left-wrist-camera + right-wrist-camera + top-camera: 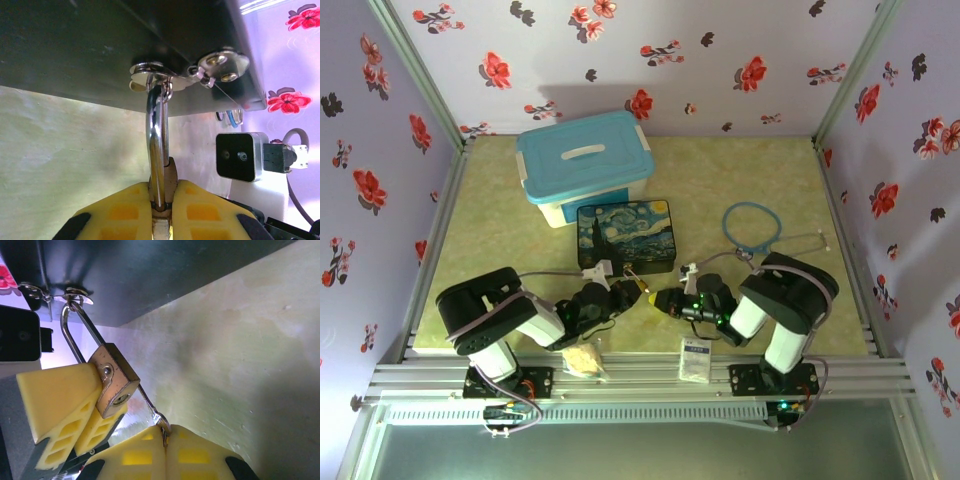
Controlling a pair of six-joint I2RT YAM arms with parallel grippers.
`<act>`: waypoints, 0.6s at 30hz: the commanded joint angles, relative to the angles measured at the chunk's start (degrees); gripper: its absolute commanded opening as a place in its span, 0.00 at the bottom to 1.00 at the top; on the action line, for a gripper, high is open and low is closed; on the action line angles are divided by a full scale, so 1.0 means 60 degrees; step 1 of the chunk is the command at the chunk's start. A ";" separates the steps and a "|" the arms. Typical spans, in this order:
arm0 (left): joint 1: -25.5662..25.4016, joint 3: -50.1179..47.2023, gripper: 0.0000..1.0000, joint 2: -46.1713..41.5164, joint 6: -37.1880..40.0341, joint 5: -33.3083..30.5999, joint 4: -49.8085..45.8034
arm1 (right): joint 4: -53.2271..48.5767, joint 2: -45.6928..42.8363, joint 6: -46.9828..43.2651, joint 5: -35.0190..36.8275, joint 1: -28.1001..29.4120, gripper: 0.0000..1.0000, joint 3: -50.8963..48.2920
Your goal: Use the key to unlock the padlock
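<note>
While the left wrist view gave the left pincer [161, 194] clenched edge-on around the padlock [170, 176], the right wrist view added the rest. The right pincer [165, 432] was squeezed shut on the key [149, 402], whose tip ran behind the brass body, so entry into the keyhole [120, 399] was unclear. The shackle [157, 130] hung through the hasp [155, 70] on the dark box [90, 45], above the worktop [60, 150].
</note>
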 commanded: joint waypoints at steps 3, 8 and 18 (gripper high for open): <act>0.0054 0.0055 0.00 0.0095 -0.0066 0.0039 0.0867 | 0.1081 0.0272 0.0130 -0.0163 -0.0070 0.00 -0.0064; 0.0055 0.0140 0.00 0.0126 0.0025 0.0025 0.0814 | 0.0432 0.0033 0.0029 -0.0188 -0.0057 0.00 -0.0148; 0.0099 0.0129 0.00 0.0185 0.0027 0.0024 0.0797 | 0.0550 0.0150 0.0100 -0.0105 -0.0057 0.00 -0.0389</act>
